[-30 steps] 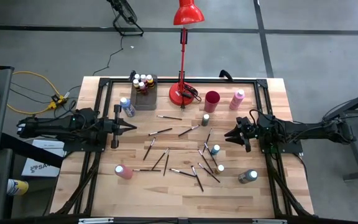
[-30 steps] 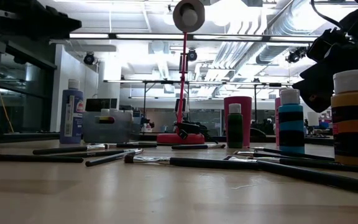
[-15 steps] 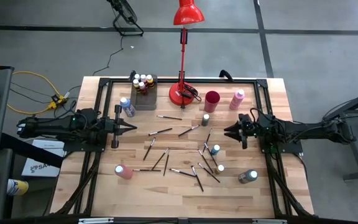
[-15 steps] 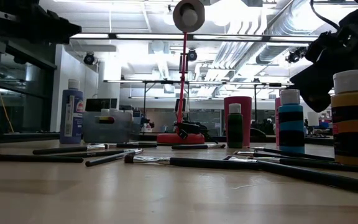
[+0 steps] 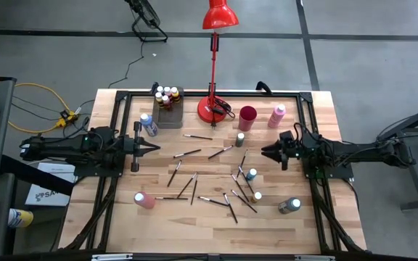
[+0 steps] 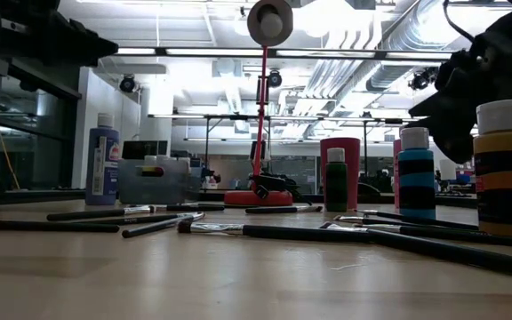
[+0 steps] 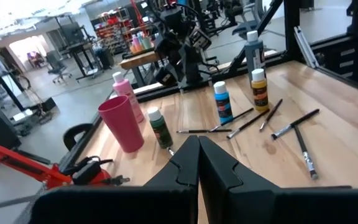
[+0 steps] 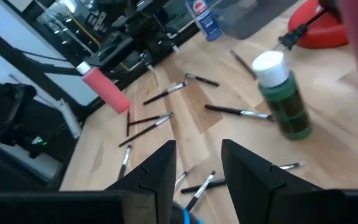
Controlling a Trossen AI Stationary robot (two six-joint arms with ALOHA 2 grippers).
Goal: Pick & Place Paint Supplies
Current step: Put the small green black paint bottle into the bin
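Swinging my right gripper, partly open and empty, back across the counter toward the green paint bottle beside the dark red cup, I line up a grasp while my shut left gripper waits.

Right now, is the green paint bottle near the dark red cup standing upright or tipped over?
Upright. The green paint bottle stands on its base with its white cap on top, beside the dark red cup; from above its cap and part of its body show.

I see my left gripper shut, aimed at a pink cup, green bottle, blue bottle, and, apparently, brushes.
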